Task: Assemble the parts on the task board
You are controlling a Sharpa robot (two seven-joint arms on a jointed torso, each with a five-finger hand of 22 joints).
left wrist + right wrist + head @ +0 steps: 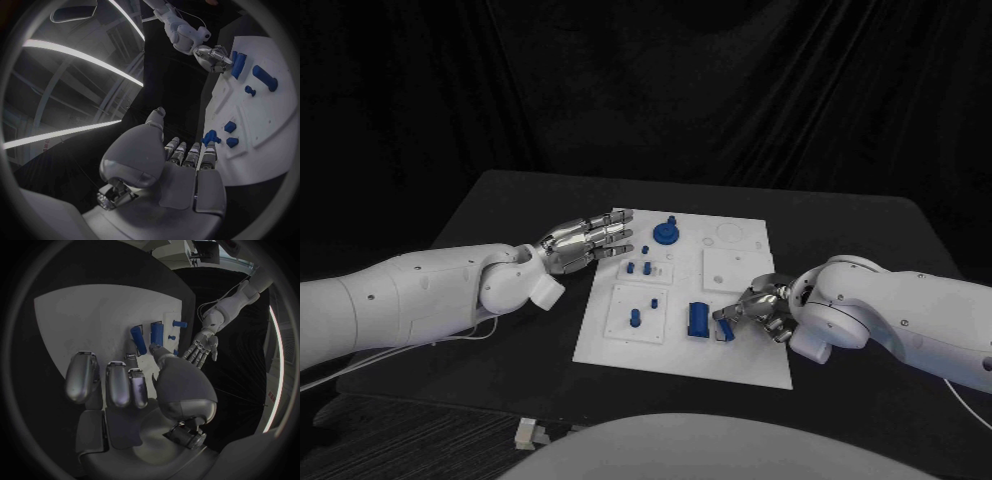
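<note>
Your right robot hand (759, 308) sits low over the near right part of the task board (733, 365), fingers curled in beside the blue parts there. Whether it actually pinches one you cannot tell from these views. Just to its left lies a long blue block (698, 318), its long axis running away from you toward the board's far edge (the right wrist view shows it lying flat beside a second, similar piece (138, 340)). Your left robot hand (586, 241) rests at the board's far left edge, palm sideways, thumb side up, fingers stretched out side by side toward the board, holding nothing. Just past its fingertips stands a round blue part (666, 233) with a short stem upright. The board lies in the middle of the black table (516, 200).
</note>
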